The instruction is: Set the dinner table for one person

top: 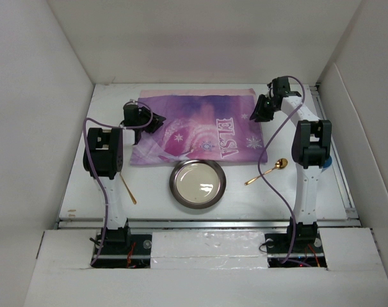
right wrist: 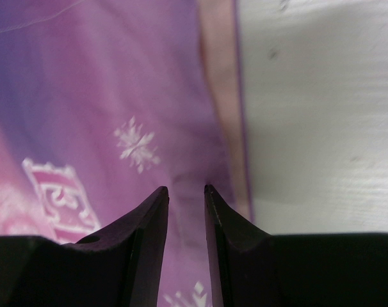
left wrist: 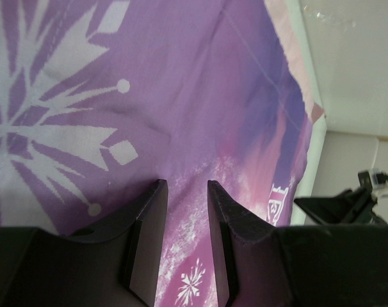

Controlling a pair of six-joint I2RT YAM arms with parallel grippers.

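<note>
left gripper (left wrist: 184,185): jaws parted, a narrow gap with nothing in it. The tips sit at lower centre of the left wrist view, low over the cloth.
right gripper (right wrist: 186,188): jaws parted in the same way, gap empty. The tips sit at lower centre of the right wrist view, just inside the cloth's pink border.
contact: cannot tell whether either pair of tips touches the cloth.
mat (top: 187,125): purple-pink "ELSA" cloth with white snowflakes, spread across upper centre of the top view. The left gripper is over its left end, the right gripper at its upper right corner.
dinner table (top: 245,201): white, matte, lying under the mat and below both grippers. Its bare surface fills the right half of the right wrist view — just right of the pink border beside the right gripper.
metal rail (top: 207,224): runs along the table's lower edge in the top view.
plate (top: 197,183): round, dark rim, pale centre, on bare table just below the mat at mid-frame, between the arms.
gold spoon (top: 267,171): on the table right of the plate and apart from it, bowl toward upper right.
gold utensil (top: 128,188): slim, on the table left of the plate — partly hidden by the left arm, kind not discernible.
</note>
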